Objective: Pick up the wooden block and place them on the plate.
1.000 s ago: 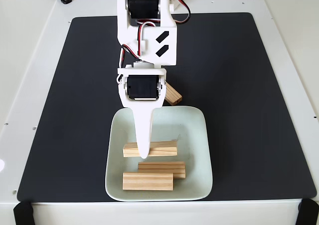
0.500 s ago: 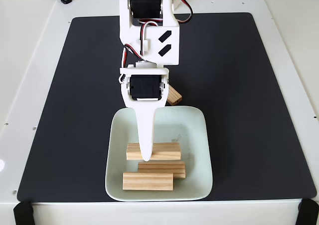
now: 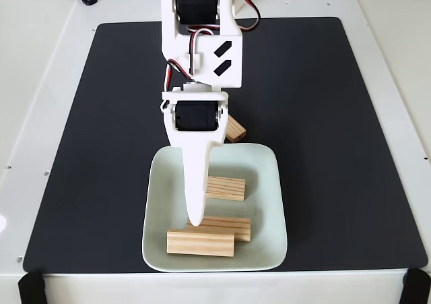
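The pale square plate (image 3: 266, 183) lies at the front of the black mat. Three wooden blocks rest on it: one (image 3: 227, 188) mid-plate, its left end hidden behind the white finger, and two (image 3: 222, 227) (image 3: 200, 243) side by side near the front rim. Another wooden block (image 3: 234, 129) lies on the mat just behind the plate, partly covered by the arm. My gripper (image 3: 195, 218) points down over the plate, its tip beside the front blocks. Just one finger (image 3: 195, 183) shows, but the gripper is open.
The black mat (image 3: 323, 115) covers most of the white table, with free room on both sides of the plate. The arm's white body and servos (image 3: 199, 41) rise over the mat's back middle. Black clamps sit at the table's corners.
The fingertip has slid toward the plate's front rim. The mid-plate block, earlier crossing under the tip, now sits farther back and to the right.
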